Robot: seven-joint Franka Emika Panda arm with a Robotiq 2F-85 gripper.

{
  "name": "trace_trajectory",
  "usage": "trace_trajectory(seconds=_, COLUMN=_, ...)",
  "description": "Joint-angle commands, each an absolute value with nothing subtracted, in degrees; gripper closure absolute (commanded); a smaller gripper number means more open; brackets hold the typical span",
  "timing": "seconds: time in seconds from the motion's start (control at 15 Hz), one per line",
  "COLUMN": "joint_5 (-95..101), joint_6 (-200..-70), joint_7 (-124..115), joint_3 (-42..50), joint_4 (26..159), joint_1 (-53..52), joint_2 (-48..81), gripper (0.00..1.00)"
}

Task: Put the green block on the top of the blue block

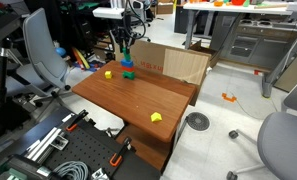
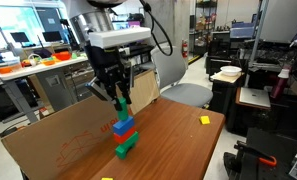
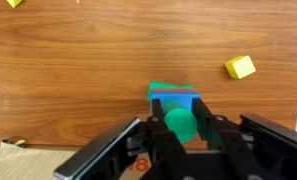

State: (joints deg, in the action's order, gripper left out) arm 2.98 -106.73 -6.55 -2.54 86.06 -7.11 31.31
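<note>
The blue block (image 2: 123, 126) is the top of a small stack on the wooden table (image 2: 178, 145), with a red layer and a green piece (image 2: 125, 149) beneath it. My gripper (image 2: 119, 98) points straight down over the stack and is shut on the green block (image 2: 120, 105), which is directly over the blue block. I cannot tell if the two touch. In the wrist view the green block (image 3: 180, 123) sits between the fingers and looks rounded, with the blue block (image 3: 176, 100) right behind it. The stack (image 1: 128, 69) also shows in an exterior view.
Small yellow pieces lie on the table (image 1: 108, 73) (image 1: 156, 117) (image 3: 241, 66). A flat cardboard sheet (image 2: 58, 140) stands against the table edge right behind the stack. Office chairs (image 1: 43, 50) and desks surround the table.
</note>
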Motion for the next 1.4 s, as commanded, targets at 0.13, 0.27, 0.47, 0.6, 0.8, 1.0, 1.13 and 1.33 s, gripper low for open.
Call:
trace_trajectory(seconds=0.13, joint_5=3.0, joint_6=-104.3, joint_7=-7.3, joint_3=-2.4, joint_4=86.9, joint_1=-7.4, joint_2=30.0, gripper=0.91)
trace_trajectory(seconds=0.27, joint_5=3.0, joint_6=-104.2, joint_7=-7.5, joint_3=-2.4, joint_4=86.7, joint_1=-7.4, joint_2=30.3, gripper=0.91)
trace_trajectory(seconds=0.47, joint_5=2.7, joint_6=-103.9, joint_7=-8.0, joint_3=-2.4, joint_4=85.6, joint_1=-7.4, joint_2=31.1, gripper=0.91)
trace_trajectory(seconds=0.6, joint_5=2.8, joint_6=-104.3, joint_7=-8.6, joint_3=-2.3, joint_4=85.4, joint_1=-7.5, joint_2=31.4, gripper=0.91)
trace_trajectory(seconds=0.8, joint_5=2.9, joint_6=-103.3, joint_7=-9.2, joint_3=-2.3, joint_4=84.7, joint_1=-7.6, joint_2=32.2, gripper=0.91)
trace_trajectory(seconds=1.0, joint_5=3.2, joint_6=-103.1, joint_7=-9.7, joint_3=-2.2, joint_4=84.4, joint_1=-7.8, joint_2=32.8, gripper=0.34)
trace_trajectory(seconds=1.13, joint_5=3.3, joint_6=-103.0, joint_7=-9.9, joint_3=-2.1, joint_4=84.2, joint_1=-7.9, joint_2=33.1, gripper=0.19)
trace_trajectory(seconds=1.33, joint_5=3.3, joint_6=-103.1, joint_7=-9.9, joint_3=-2.2, joint_4=84.3, joint_1=-7.9, joint_2=33.0, gripper=0.01)
